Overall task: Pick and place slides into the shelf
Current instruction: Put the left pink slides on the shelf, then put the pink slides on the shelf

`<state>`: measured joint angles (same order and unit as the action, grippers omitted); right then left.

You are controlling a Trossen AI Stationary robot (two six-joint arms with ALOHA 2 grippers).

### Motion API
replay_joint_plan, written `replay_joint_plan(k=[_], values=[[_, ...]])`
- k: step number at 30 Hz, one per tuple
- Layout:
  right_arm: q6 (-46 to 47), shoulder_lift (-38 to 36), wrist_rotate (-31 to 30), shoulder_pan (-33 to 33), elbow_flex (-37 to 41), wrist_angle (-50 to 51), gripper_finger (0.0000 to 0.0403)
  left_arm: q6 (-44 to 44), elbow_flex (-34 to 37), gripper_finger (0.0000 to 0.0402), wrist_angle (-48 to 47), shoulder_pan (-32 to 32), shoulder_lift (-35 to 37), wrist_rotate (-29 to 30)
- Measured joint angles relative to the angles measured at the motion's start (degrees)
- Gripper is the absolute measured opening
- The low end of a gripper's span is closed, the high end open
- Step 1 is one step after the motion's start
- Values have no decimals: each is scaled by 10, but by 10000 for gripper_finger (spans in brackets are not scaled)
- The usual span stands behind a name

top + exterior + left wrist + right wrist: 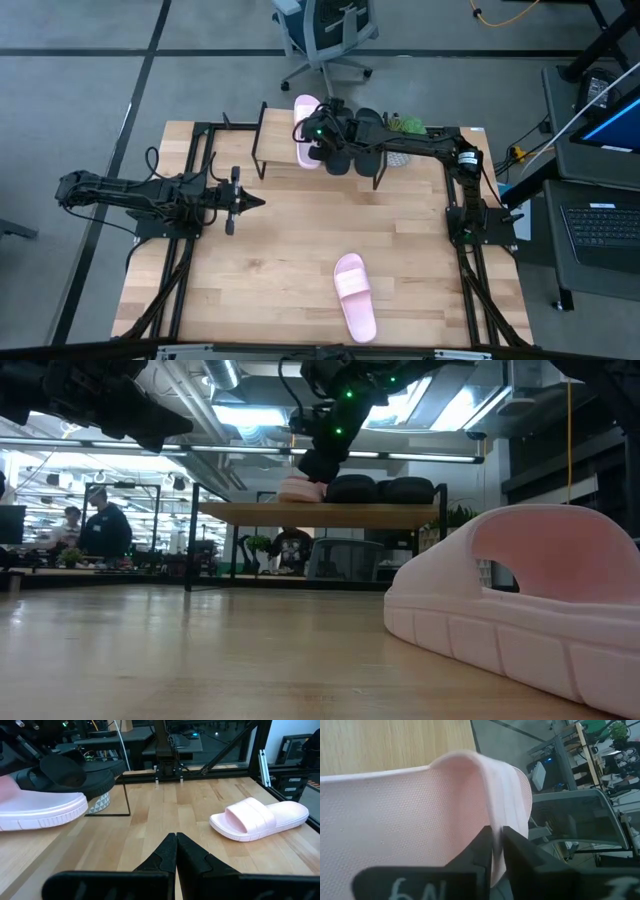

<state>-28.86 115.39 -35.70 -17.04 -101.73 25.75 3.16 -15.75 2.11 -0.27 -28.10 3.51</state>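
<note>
One pink slide (355,296) lies sole down on the table's near half, right of the middle. It also shows in the left wrist view (260,817). My right gripper (318,135) reaches over the shelf (320,514) at the far edge and is shut on the other pink slide (304,148), just left of the shelf's middle. Two black slides (380,489) sit on the plank to its right. My left gripper (258,203) is shut and holds nothing. It hangs above the table, left of centre. My right gripper (497,831) pinches the pink slide's strap (506,795) at its edge between the two fingers, slanting down from above. The slide (300,489) sits level, its sole at the plank's top. I cannot tell whether it rests there.
The shelf's thin black legs (261,142) stand on the table's far part. The table's black frame (200,135) runs along its left and right sides. Bare wood (280,250) lies between the shelf and the near pink slide. An office chair and people show beyond the table.
</note>
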Motion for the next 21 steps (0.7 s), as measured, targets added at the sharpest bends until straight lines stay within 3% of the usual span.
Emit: replay_joint_plan(k=[9,21], values=[[4,1,-2,-3,1,2,118,0,0,3,0,0,0,0],[0,1,-2,-1,1,-12,120,0,0,3,0,0,0,0]])
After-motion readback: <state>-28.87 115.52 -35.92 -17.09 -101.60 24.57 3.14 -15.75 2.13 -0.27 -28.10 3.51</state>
